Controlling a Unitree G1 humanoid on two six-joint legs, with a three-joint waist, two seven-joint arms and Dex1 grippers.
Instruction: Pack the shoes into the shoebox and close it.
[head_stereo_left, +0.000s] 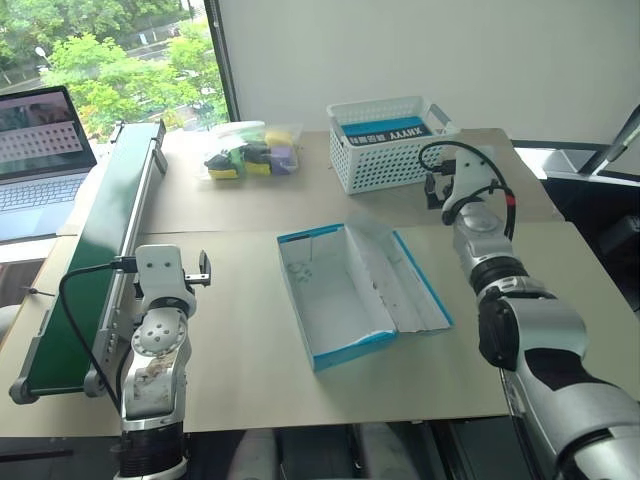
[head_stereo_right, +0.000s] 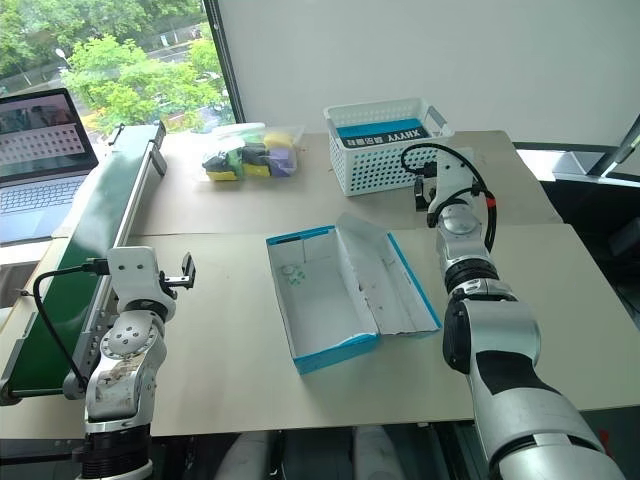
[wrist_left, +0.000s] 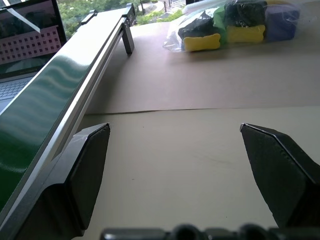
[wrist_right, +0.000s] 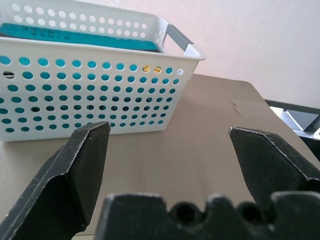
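Two end effectors level, wide apart, left end effector (wrist_left: 175, 165), right end effector (wrist_right: 167, 160)

Showing bright blue outside and white inside: the shoebox (head_stereo_left: 345, 290). Showing white perforated walls with grey handles and teal contents banded black with white lettering: the basket (head_stereo_left: 385, 145). Lying plain beige: the tabletop (head_stereo_left: 240, 340). Gleaming dark green: the conveyor belt (head_stereo_left: 95, 255). Showing yellow, purple, green, black: the bagged items (head_stereo_left: 250, 152).

Lab-like workroom, conveyor belt (head_stereo_left: 95, 250), laptop (head_stereo_left: 40, 160), paper-covered table (head_stereo_left: 240, 350), window
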